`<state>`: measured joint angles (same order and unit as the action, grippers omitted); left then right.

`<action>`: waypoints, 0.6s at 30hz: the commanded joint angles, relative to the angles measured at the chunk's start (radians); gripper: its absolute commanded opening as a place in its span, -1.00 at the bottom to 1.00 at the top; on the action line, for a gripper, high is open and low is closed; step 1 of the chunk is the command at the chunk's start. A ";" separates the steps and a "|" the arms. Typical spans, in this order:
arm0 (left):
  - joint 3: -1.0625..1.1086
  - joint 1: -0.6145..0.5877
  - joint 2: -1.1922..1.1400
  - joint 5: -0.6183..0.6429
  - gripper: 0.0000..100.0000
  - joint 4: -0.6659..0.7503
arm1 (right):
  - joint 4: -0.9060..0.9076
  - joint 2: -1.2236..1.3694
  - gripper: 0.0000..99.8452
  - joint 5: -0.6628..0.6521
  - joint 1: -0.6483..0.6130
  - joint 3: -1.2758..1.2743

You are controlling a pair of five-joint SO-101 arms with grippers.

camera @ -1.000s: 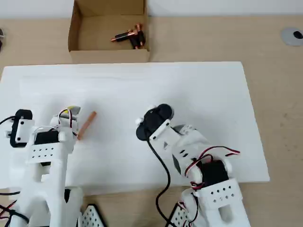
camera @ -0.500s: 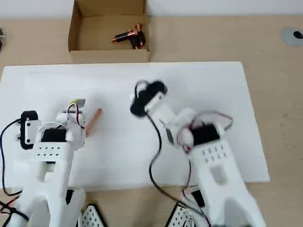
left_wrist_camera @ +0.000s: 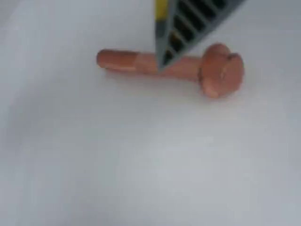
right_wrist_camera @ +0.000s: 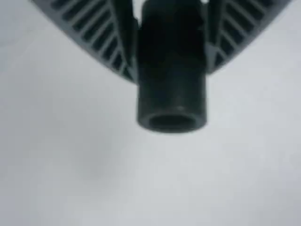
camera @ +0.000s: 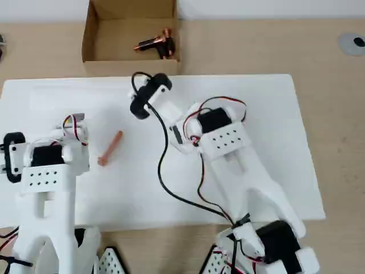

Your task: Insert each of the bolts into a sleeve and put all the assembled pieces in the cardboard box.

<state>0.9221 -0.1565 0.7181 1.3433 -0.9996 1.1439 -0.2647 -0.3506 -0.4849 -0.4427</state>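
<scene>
An orange bolt (camera: 110, 148) lies flat on the white board (camera: 251, 97), and in the left wrist view the bolt (left_wrist_camera: 178, 66) has its head to one side. My left gripper (camera: 71, 122) hovers just left of it, open and holding nothing; one ribbed finger (left_wrist_camera: 193, 21) hangs over the bolt's shaft. My right gripper (camera: 142, 101) is over the board's middle, shut on a black sleeve (right_wrist_camera: 171, 103) whose open end pokes out past the fingers. The cardboard box (camera: 91, 40) stands beyond the board, with assembled copper-and-black pieces (camera: 155, 43) inside.
The board's far right corner is bare. A black cable (camera: 165, 165) trails from the right arm across the board's middle. A grey round fitting (camera: 352, 43) sits on the wooden table at the far right.
The right arm has stretched out toward the far left, carrying the sleeve closer to the box. The left arm has drawn a little to the left, away from the bolt.
</scene>
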 commanded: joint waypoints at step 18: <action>0.189 0.181 0.012 -0.044 -0.50 0.181 | 0.040 0.025 -0.98 0.008 -0.013 0.114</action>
<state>1.1354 0.0107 0.7181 1.3295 -0.7725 1.1761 -0.2355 -0.3506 -0.4849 -0.3936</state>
